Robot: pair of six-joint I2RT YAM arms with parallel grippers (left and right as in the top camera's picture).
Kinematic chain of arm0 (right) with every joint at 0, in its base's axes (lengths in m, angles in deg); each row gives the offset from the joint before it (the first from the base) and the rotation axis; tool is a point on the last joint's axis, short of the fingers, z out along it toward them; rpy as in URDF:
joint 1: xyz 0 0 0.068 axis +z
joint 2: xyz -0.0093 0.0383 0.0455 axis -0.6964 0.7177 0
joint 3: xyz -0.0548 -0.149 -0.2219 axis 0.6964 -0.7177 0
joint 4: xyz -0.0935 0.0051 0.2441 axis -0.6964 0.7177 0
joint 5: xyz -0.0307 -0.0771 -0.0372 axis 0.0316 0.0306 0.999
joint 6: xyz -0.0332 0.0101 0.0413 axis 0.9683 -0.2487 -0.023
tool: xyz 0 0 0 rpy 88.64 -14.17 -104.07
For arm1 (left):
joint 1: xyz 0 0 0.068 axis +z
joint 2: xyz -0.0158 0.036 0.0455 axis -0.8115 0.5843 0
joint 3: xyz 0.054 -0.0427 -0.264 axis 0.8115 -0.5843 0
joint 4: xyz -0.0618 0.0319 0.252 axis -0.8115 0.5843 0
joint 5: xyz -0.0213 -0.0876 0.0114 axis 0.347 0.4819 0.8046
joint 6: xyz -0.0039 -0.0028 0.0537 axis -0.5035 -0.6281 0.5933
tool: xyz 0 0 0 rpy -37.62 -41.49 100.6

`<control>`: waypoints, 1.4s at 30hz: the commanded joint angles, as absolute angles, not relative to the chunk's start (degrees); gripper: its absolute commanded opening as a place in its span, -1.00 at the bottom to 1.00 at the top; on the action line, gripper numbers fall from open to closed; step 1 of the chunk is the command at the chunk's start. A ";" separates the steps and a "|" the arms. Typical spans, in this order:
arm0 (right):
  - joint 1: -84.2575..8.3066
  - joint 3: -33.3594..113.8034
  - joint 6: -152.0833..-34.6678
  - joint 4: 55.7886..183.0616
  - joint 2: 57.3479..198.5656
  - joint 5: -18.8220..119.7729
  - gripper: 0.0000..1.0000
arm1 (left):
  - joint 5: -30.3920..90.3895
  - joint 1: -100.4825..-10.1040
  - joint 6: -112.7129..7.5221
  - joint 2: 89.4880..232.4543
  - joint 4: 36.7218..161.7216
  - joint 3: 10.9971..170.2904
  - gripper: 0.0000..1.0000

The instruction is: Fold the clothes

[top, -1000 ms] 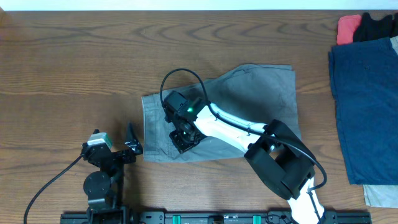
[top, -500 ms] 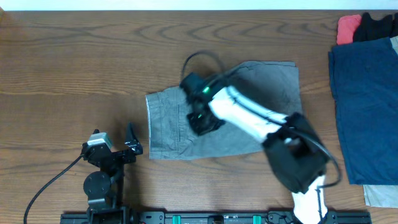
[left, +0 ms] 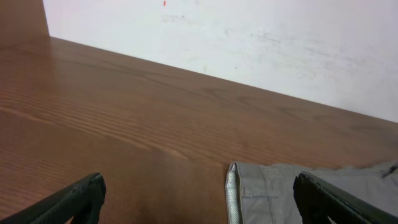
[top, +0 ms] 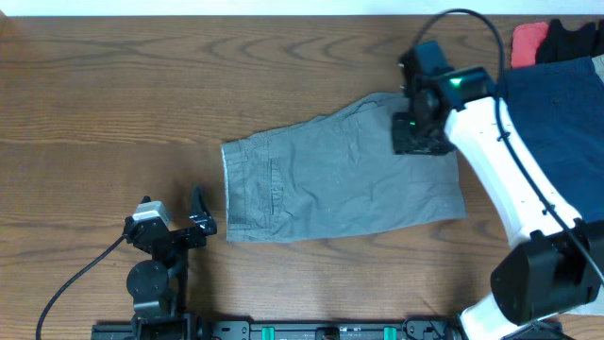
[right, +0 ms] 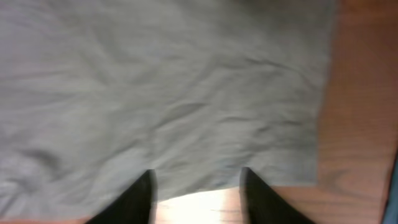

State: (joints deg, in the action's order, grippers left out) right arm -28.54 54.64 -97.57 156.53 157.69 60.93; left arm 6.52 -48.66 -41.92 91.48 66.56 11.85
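The light grey shorts [top: 330, 184] lie spread flat in the middle of the table, waistband to the left and leg hems to the right. My right gripper [top: 417, 140] hovers over their far right corner. In the right wrist view its fingers [right: 196, 186] are open and empty, with the grey cloth [right: 174, 93] just ahead and bare wood between them. My left gripper [top: 198, 215] rests open and empty near the front edge, left of the waistband. The left wrist view shows the fingers [left: 199, 202] wide apart and the waistband end [left: 273, 190] between them, farther off.
A dark blue garment [top: 552, 161] lies at the right edge, close to my right arm. Red cloth [top: 528, 42] and black cloth [top: 571, 38] sit at the far right corner. A pale cloth [top: 578, 297] shows at the front right. The brown wood table [top: 113, 104] extends left.
My right gripper has swung from the shorts' left middle to their far right corner. The shorts were already spread out and have barely changed shape. The left arm has not moved.
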 commanded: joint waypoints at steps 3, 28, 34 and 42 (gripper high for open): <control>-33.92 44.08 -97.64 150.84 158.57 60.67 -0.82 | 7.68 -48.42 -42.11 91.43 68.63 11.02 0.96; -36.11 18.77 -106.60 134.54 158.55 56.56 -0.97 | 7.68 -48.42 -42.11 91.43 68.63 11.02 0.95; -36.08 18.77 -109.46 137.77 158.24 56.56 -0.98 | 7.68 -48.42 -42.11 91.43 68.63 11.02 0.96; -36.08 18.77 -109.75 142.67 151.40 56.58 -0.98 | 7.68 -48.42 -42.11 91.43 68.63 11.02 0.96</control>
